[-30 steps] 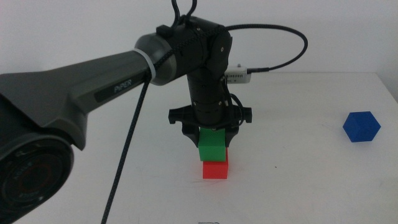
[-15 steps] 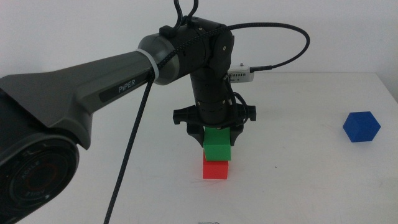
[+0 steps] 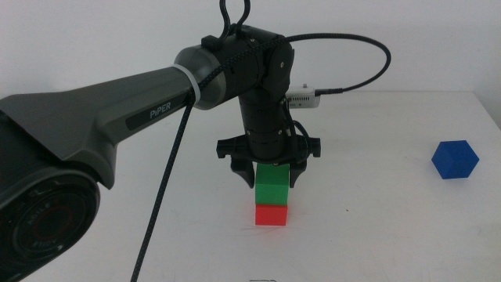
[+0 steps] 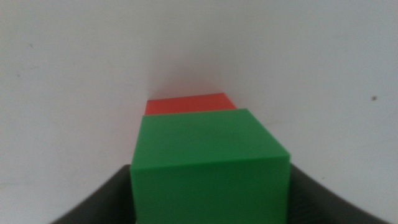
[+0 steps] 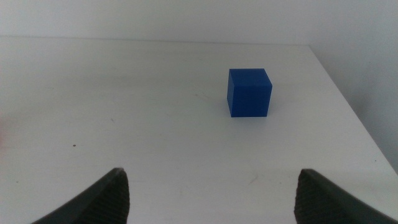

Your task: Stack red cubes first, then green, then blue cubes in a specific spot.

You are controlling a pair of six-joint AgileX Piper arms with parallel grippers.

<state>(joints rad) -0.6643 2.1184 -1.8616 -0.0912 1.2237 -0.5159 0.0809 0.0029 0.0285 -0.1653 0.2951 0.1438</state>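
the left gripper stands straight down over the stack, and the green cube sits between its jaws, resting on the red cube. from the middle view the jaws look spread a little wider than the green cube, with a sliver of gap on each side, so i judge them open and the cube let go rather than gripped; the left wrist view shows the jaws flanking the cube but cannot settle whether they touch it.

the step in hand looks like the release of green onto red. to do it well, the jaws should part evenly so neither one drags the cube sideways, then lift straight up until the tips are above the green top before any sideways move. in the left wrist view the green cube covers most of the red cube, with only a strip of red showing beyond it, so the two seem roughly squared up, though a slight offset cannot be ruled out.

the stack stands on bare white bench with open room on every side of the jaws. the blue cube lies well apart, out toward the bench's far right edge. the right gripper hangs with its jaws wide open, holding nothing, and the blue cube is ahead of them, slightly off centre, close to the bench edge there; a grasp on it would want care not to nudge it over.
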